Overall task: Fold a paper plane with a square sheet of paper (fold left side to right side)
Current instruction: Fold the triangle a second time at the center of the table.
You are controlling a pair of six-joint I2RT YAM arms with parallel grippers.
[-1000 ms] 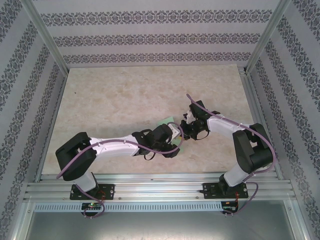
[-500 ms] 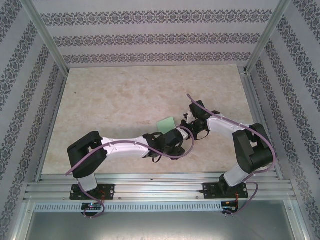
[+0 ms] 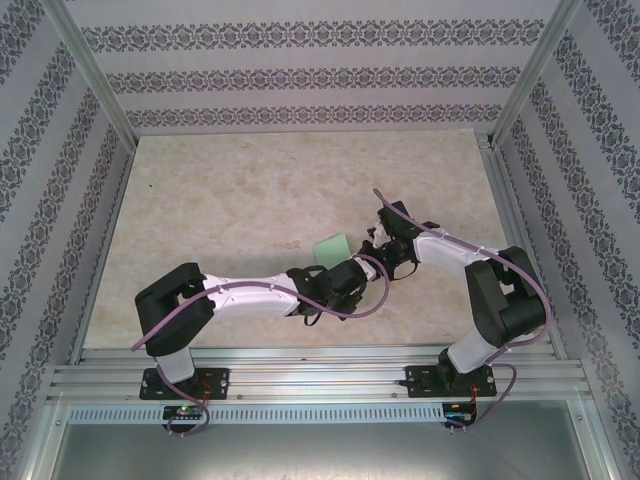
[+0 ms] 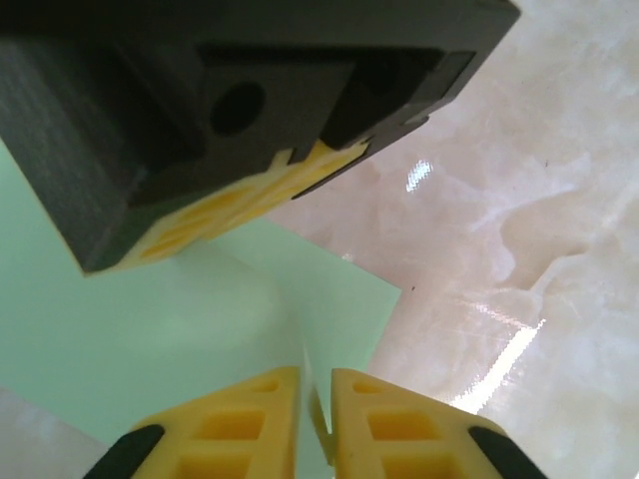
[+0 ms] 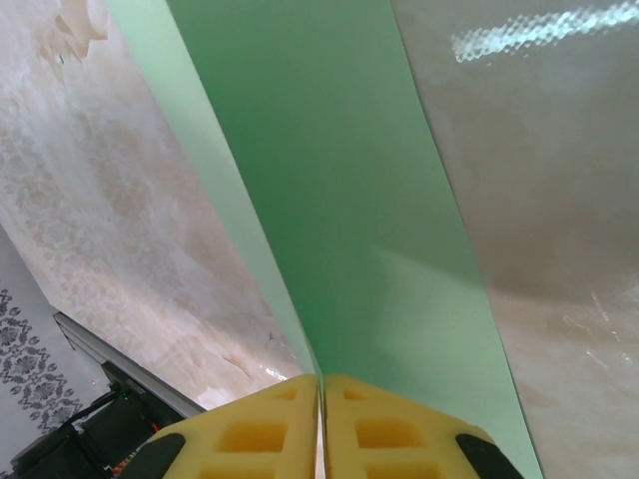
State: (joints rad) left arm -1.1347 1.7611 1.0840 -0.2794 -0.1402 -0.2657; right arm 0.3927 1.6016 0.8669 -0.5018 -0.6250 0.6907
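Between the yellow fingertips of the left gripper (image 4: 316, 424) stands a thin raised edge of the paper (image 4: 150, 329), and the fingers are closing on it. The right gripper (image 5: 320, 424) is closed on the paper, its two tips meeting on an edge that runs away from them as a long green strip. In the top view the two grippers meet nose to nose a little right of the middle of the table, with the paper just to their left and partly hidden under them.

The paper is light green, matte and unmarked. From the left wrist it lies mostly flat, one corner pointing out over the stone-look top, with a sharp crease rising toward the fingers.

The table (image 3: 230, 200) is a glossy pale marble pattern, beige and pink, with bright glints of light. Walls (image 3: 300, 75) with bands of grey floral print close it in on three sides, metal posts (image 3: 90, 70) stand at the corners, and metal rails (image 3: 320, 365) run along the near edge.
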